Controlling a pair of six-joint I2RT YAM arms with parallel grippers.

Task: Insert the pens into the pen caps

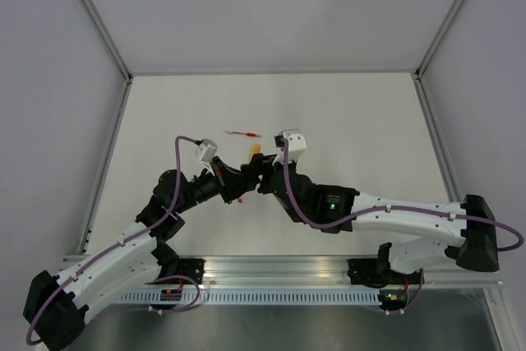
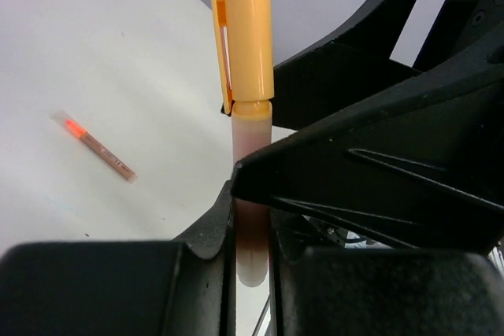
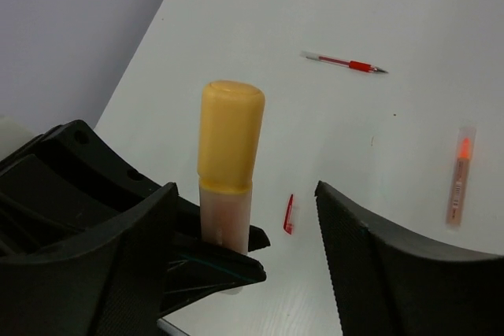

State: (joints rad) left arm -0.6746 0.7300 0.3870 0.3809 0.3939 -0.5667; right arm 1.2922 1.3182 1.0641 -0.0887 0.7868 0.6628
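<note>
While left pincer [image 2: 253, 188] pinches orange pen [image 2: 252, 127] — red cap [image 3: 289, 215] lies nearby.

orange pen [image 2: 252, 127], lower barrel hidden inside left gripper [image 2: 252, 273]

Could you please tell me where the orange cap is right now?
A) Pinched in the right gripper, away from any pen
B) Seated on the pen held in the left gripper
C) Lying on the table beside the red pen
B: the orange cap sits on the end of the pen clamped in the left gripper, while the right gripper stands open around it.
</note>
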